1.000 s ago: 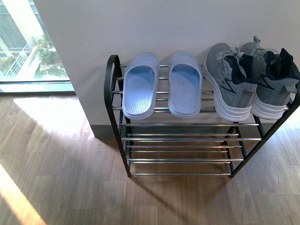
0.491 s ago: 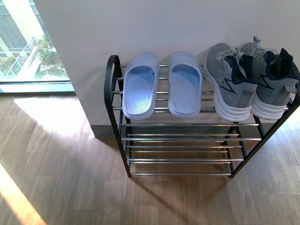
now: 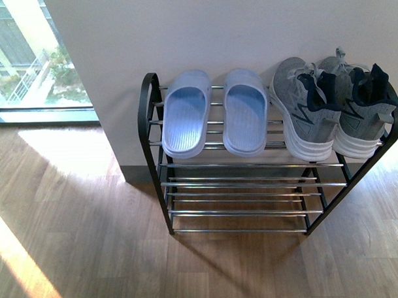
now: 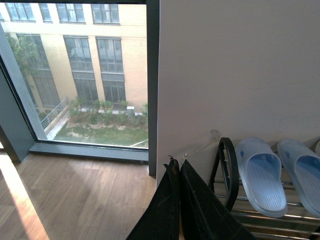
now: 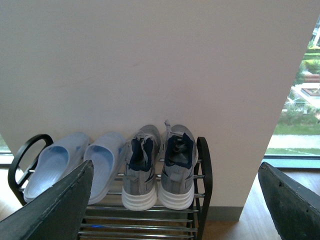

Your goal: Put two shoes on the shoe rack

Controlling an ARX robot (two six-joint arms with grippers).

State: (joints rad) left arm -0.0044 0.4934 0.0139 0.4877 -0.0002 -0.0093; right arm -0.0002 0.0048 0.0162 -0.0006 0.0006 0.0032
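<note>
On the shoe rack (image 3: 152, 124), sneakers (image 3: 331, 108) and slides (image 3: 214, 112) remain unmoved

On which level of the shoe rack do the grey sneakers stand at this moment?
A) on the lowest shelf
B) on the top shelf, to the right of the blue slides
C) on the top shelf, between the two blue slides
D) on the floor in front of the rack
B: in the front view the grey sneakers stand side by side on the top shelf of the shoe rack, right of the blue slides; the lower shelves hold nothing.
</note>
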